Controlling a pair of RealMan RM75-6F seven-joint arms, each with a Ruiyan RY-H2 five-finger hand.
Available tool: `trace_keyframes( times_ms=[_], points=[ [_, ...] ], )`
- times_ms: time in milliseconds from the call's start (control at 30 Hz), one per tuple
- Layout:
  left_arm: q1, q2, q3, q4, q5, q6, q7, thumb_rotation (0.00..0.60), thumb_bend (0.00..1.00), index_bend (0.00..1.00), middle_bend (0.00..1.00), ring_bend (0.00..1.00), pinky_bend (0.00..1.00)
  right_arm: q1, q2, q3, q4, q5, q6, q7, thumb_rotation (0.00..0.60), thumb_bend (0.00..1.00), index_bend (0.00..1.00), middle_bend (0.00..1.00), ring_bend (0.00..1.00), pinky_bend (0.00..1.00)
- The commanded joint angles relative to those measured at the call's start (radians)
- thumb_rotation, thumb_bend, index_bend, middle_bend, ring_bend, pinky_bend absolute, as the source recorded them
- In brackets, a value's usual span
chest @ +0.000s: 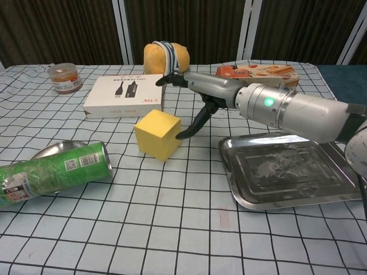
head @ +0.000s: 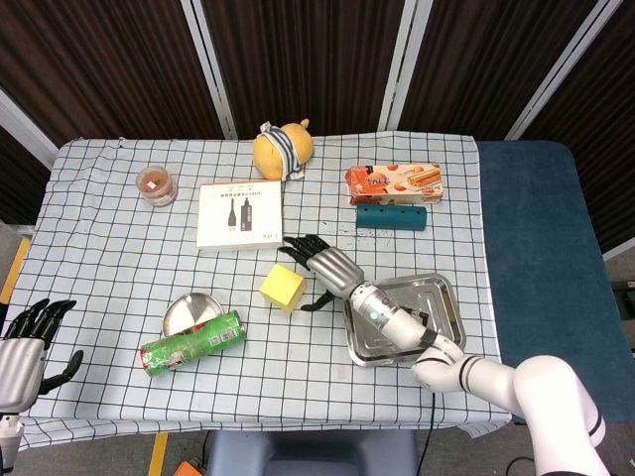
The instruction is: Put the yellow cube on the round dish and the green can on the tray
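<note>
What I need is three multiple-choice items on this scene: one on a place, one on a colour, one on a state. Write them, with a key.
1. The yellow cube sits:
A. on the checked cloth, between the round metal dish and the rectangular steel tray
B. on the dish
C. in the tray

2. The metal can lying beside the dish is:
A. red
B. green
C. blue

3. The tray:
A. holds the cube
B. holds the can
C. is empty

Key:
1 A, the cube rests on cloth, apart from both.
2 B, its label is green.
3 C, only bare metal shows inside.
</note>
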State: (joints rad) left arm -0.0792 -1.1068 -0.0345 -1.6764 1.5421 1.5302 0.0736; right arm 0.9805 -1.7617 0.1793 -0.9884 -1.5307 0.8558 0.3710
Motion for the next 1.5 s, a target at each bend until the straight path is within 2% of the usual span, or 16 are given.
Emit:
trace_keyframes(
  times_ms=[33,133,200,300,400,533,633,800,867,933,1033,1300,1500],
  points=[
    [-0.001,-0.002,0.000,0.000,-0.001,-0.003,0.006,0.600,0.36,0.15,0.17,0.11,0.19,-0.032,0.048,-0.040,-0.026,-0.057,0.087,0.058,0.600,0.11,0.00,0.00,0.00,0.05],
    [-0.002,-0.003,0.001,-0.001,-0.001,-0.006,0.010,0.600,0.36,0.15,0.17,0.11,0.19,-0.077,0.119,-0.074,-0.088,-0.098,0.177,0.068,0.600,0.11,0.00,0.00,0.00,0.05],
    [-0.003,-0.004,0.001,-0.002,0.000,-0.007,0.012,0.600,0.36,0.15,0.17,0.11,0.19,-0.120,0.171,-0.094,-0.141,-0.114,0.240,0.031,0.600,0.11,0.00,0.00,0.00,0.05],
    [-0.004,-0.006,0.003,-0.003,0.003,-0.008,0.017,0.600,0.36,0.15,0.17,0.10,0.19,-0.212,0.269,-0.141,-0.228,-0.161,0.376,-0.103,0.600,0.11,0.00,0.00,0.00,0.05],
    [-0.005,-0.009,0.003,-0.006,0.006,-0.008,0.023,0.600,0.36,0.15,0.17,0.10,0.19,-0.330,0.335,-0.193,-0.268,-0.201,0.532,-0.219,0.600,0.11,0.00,0.00,0.00,0.04],
    [-0.009,-0.018,0.008,-0.010,0.019,-0.012,0.032,0.600,0.36,0.15,0.17,0.11,0.19,-0.491,0.418,-0.265,-0.328,-0.155,0.625,-0.286,0.600,0.11,0.00,0.00,0.00,0.04],
    [-0.017,-0.025,0.017,-0.015,0.031,-0.029,0.047,0.600,0.36,0.15,0.17,0.11,0.20,-0.586,0.455,-0.294,-0.344,-0.129,0.697,-0.252,0.600,0.09,0.00,0.00,0.00,0.04],
    [-0.034,-0.045,0.025,-0.029,0.036,-0.063,0.059,0.600,0.36,0.09,0.13,0.10,0.22,-0.672,0.495,-0.303,-0.359,-0.136,0.796,-0.148,0.600,0.05,0.00,0.00,0.00,0.02],
    [-0.045,-0.043,0.035,-0.054,0.027,-0.101,0.036,0.600,0.37,0.02,0.04,0.05,0.24,-0.684,0.522,-0.312,-0.382,-0.159,0.813,-0.094,0.600,0.05,0.00,0.00,0.00,0.00],
    [-0.060,-0.034,0.042,-0.080,0.015,-0.142,0.035,0.600,0.36,0.00,0.00,0.01,0.22,-0.696,0.533,-0.311,-0.394,-0.167,0.821,-0.080,0.600,0.04,0.00,0.00,0.00,0.00],
    [-0.079,-0.044,0.039,-0.103,0.003,-0.173,0.078,0.600,0.36,0.00,0.00,0.00,0.18,-0.703,0.538,-0.308,-0.401,-0.176,0.811,-0.077,0.600,0.04,0.00,0.00,0.00,0.00],
    [-0.138,-0.121,0.010,-0.109,-0.020,-0.238,0.205,0.600,0.33,0.00,0.00,0.00,0.15,-0.714,0.539,-0.289,-0.406,-0.195,0.795,-0.076,0.600,0.04,0.00,0.00,0.00,0.00],
    [-0.209,-0.176,-0.017,-0.084,-0.113,-0.363,0.218,0.600,0.33,0.00,0.00,0.00,0.15,-0.736,0.522,-0.273,-0.370,-0.246,0.870,-0.012,0.600,0.04,0.00,0.00,0.00,0.00]
  ],
)
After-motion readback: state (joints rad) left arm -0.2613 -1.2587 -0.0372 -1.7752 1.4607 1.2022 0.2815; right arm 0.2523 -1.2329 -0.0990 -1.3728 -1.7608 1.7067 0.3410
